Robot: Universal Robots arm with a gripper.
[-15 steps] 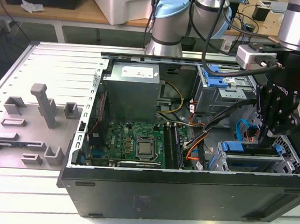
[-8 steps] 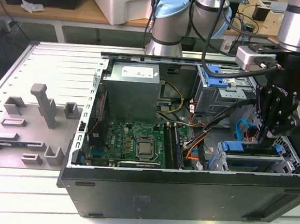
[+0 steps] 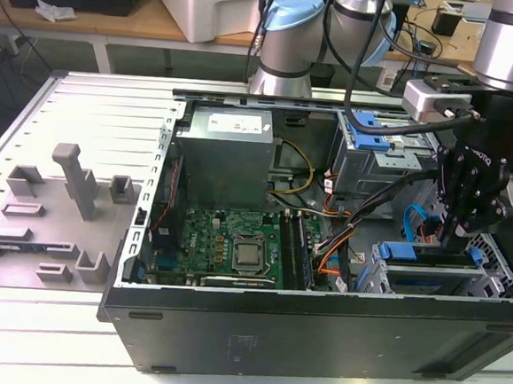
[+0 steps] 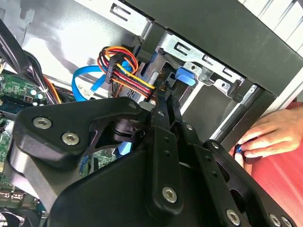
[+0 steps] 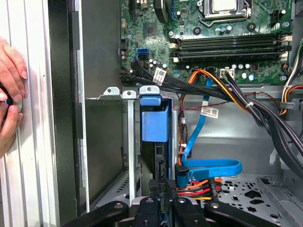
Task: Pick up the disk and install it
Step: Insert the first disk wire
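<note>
disk (image 5: 154,124) seated in bay, gripper (image 5: 163,187) shut above

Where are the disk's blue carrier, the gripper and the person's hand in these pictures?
disk (image 5: 155,124): first wrist view, on the blue carrier tab at its end, in the drive cage.
gripper (image 3: 453,232): exterior view, at the tips of the fingers, above the drive cage.
hand (image 4: 270,132): second wrist view, on its back, outside the case.

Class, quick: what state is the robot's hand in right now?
Black robot hand: closed over the blue-framed silver disk standing in the grey metal drive bay.
</note>
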